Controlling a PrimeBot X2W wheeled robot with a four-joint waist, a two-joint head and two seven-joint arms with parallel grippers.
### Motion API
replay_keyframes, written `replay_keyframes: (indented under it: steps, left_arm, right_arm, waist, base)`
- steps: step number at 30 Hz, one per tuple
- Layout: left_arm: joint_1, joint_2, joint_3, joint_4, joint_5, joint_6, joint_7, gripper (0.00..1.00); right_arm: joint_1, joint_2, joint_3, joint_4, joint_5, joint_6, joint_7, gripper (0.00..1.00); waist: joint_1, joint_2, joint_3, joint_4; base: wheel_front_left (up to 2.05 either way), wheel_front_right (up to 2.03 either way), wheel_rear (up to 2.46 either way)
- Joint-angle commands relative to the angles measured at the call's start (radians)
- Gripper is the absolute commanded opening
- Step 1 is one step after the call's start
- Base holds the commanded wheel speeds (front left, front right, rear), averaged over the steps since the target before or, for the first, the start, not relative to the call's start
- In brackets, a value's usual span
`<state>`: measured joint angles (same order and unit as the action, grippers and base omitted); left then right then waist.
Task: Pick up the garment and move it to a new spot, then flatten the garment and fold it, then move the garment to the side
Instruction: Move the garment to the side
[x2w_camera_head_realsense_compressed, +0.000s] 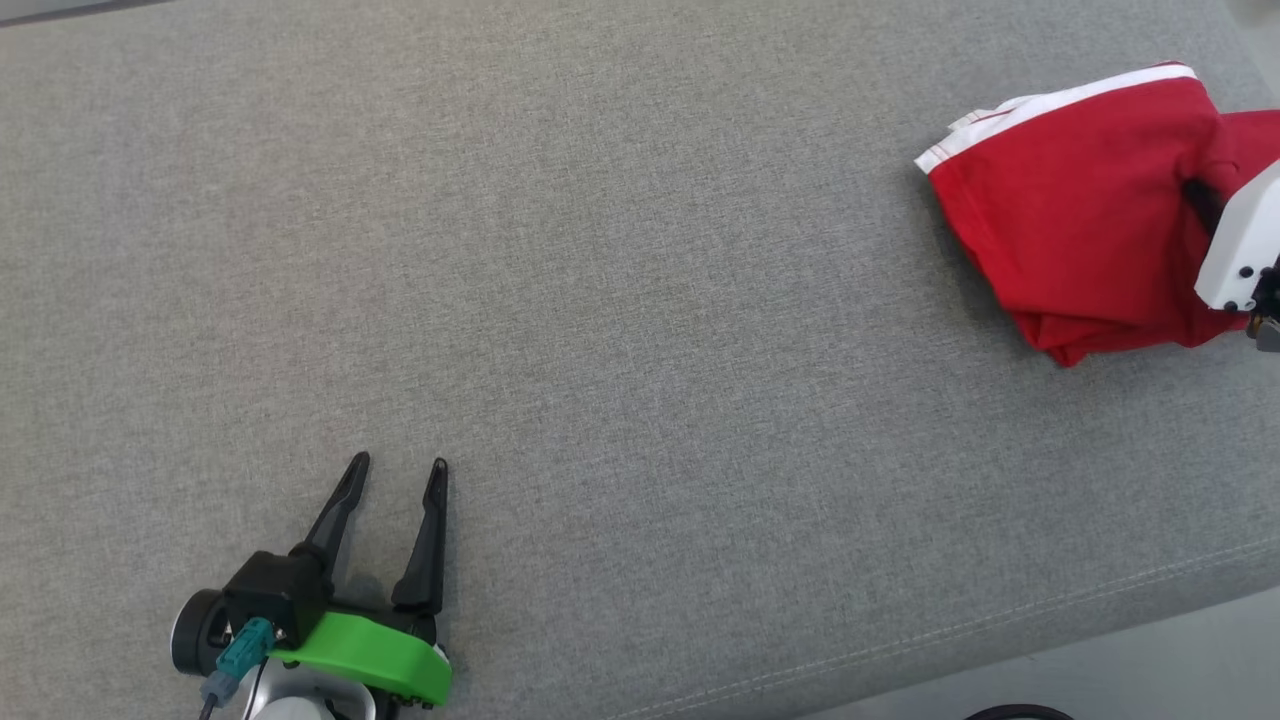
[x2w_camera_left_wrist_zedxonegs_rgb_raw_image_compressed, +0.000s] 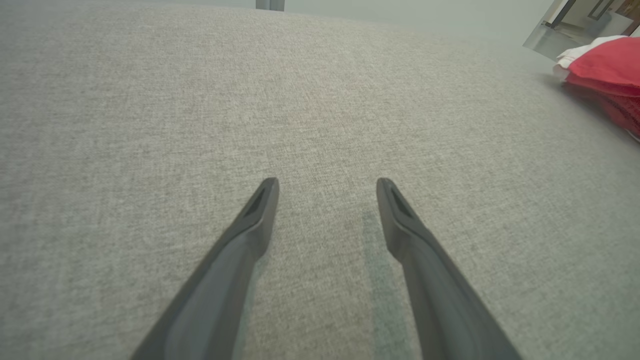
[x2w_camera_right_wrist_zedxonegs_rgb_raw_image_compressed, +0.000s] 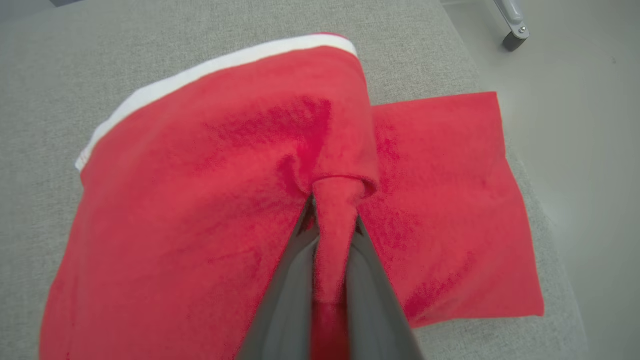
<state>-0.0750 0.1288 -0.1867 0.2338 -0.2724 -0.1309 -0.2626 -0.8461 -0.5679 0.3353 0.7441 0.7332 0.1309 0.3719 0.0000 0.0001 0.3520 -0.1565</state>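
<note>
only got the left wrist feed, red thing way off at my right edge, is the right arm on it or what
Observer: Yes. In the right wrist view the right gripper is shut on a pinched fold of the red garment.
Operator: is it flat or bunched
Observer: In the head view it looks like a folded-over bundle, with a white band along its far edge.
Operator: how near the edge is it
Observer: Close. The right wrist view shows a flat part of it lying by the edge of the grey surface, with the floor just beyond.
</note>
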Motion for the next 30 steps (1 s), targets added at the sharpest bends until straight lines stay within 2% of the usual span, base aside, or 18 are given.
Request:
replay_keyframes:
  steps: [1,3,5,6,7,8,18,22,26,30]
  left_arm:
    - [-0.024,0.006,0.000,0.000,0.002,0.000,-0.002,1.00]
    - [-0.028,0.008,-0.003,0.000,0.004,0.000,-0.002,1.00]
    - [-0.033,0.009,-0.004,0.000,0.005,0.000,-0.002,1.00]
    - [-0.033,0.009,-0.004,0.000,0.005,0.000,-0.002,1.00]
    - [-0.036,0.010,-0.004,0.000,0.005,0.000,-0.002,1.00]
    - [-0.037,0.010,-0.003,-0.001,0.005,0.000,-0.002,1.00]
    - [-0.018,-0.005,-0.001,0.011,-0.001,0.000,-0.002,1.00]
    - [0.005,-0.016,0.008,0.017,-0.010,0.000,-0.002,1.00]
    - [0.037,-0.032,0.021,0.019,-0.017,0.000,-0.002,1.00]
    - [0.079,-0.044,0.039,0.012,-0.020,0.000,-0.002,1.00]
  right_arm:
    - [-0.015,-0.006,-0.003,0.039,-0.034,-0.001,-0.027,0.00]
    - [-0.027,-0.007,-0.013,0.079,-0.060,-0.001,-0.057,0.00]
    - [-0.031,0.001,-0.014,0.116,-0.086,-0.001,-0.075,0.38]
    - [-0.031,0.001,-0.014,0.116,-0.086,-0.001,-0.075,0.38]
    - [-0.037,0.000,-0.012,0.130,-0.103,-0.001,-0.089,0.56]
    - [-0.044,-0.001,-0.017,0.146,-0.117,-0.001,-0.106,1.00]
    - [-0.036,0.020,-0.015,0.284,-0.217,-0.001,-0.182,1.00]
    - [-0.016,-0.011,-0.009,0.328,-0.264,-0.001,-0.222,1.00]
    - [0.004,-0.033,0.000,0.319,-0.297,-0.001,-0.289,1.00]
    - [0.027,-0.056,0.013,0.247,-0.310,-0.001,-0.379,1.00]
  waist:
    - [0.0000,-0.0001,0.012,0.007]
    - [0.0000,-0.0001,0.016,0.009]
    - [0.0000,-0.0001,0.018,0.011]
    - [0.0000,-0.0001,0.018,0.011]
    - [0.0000,-0.0001,0.018,0.012]
    - [0.0000,-0.0001,0.017,0.012]
    - [0.0000,-0.0001,-0.026,0.018]
    - [0.0000,-0.0001,-0.071,0.027]
    - [0.0000,-0.0001,-0.132,0.037]
    - [0.0000,-0.0001,-0.191,0.051]
  base:
    - [0.00,0.00,0.00]
    - [0.00,0.00,0.00]
    - [0.00,0.00,0.00]
    - [0.00,0.00,0.00]
    - [0.00,0.00,0.00]
    - [0.00,0.00,0.00]
    - [0.00,0.00,0.00]
    - [0.00,0.00,0.00]
    - [0.00,0.00,0.00]
    - [0.00,0.00,0.00]
